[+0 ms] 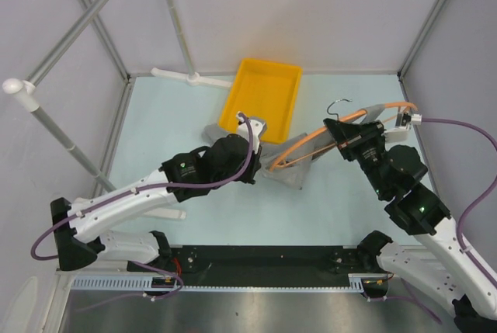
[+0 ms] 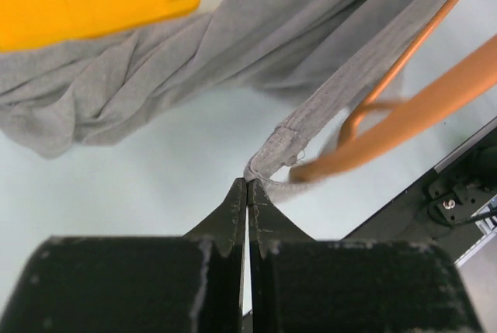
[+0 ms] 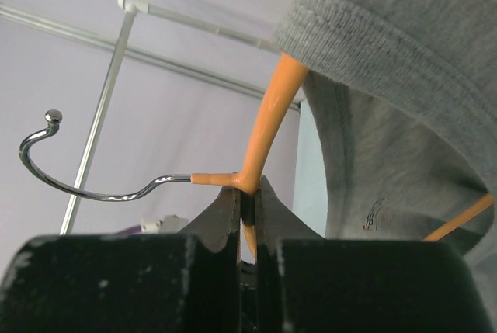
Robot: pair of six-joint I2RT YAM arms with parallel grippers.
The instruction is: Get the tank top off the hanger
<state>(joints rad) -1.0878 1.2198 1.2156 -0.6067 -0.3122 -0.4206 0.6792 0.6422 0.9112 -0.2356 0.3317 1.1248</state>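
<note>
The left gripper [image 2: 247, 185] has its two black fingers pressed together with only a thin slit between them. Their tips pinch the folded end of a narrow shoulder strap of the heather-grey soft fabric tank top [image 2: 233, 46]. From that pinch the strap runs taut, up and away, alongside one arm of the thin orange plastic hanger [image 2: 435, 92]. The blurred end of another orange bar sits just beside the pinched fabric.

The body of the tank top lies bunched and twisted on the pale tabletop [image 1: 171, 116]. One part is tucked against the near corner of the yellow plastic tray [image 1: 264, 96], and the rest spreads toward the hanger.

The right gripper [image 3: 247, 197] is clamped on the hanger at its neck, where the orange plastic meets the small silver metal hook [image 3: 172, 178]. Its fingers are closed tight on the thin bar. The hook curls away to one side and touches nothing. In the right wrist view, a ribbed hem of the grey fabric drapes over the orange arm above the gripper, so the garment is still on the hanger at that side.

From the top camera the hanger slants across the right half of the tabletop. Its far end is near the right wall and its lower end is by the left gripper, with a fold of grey cloth under it. Grey metal rack poles [image 1: 93, 15] stand to the left of the tray.
</note>
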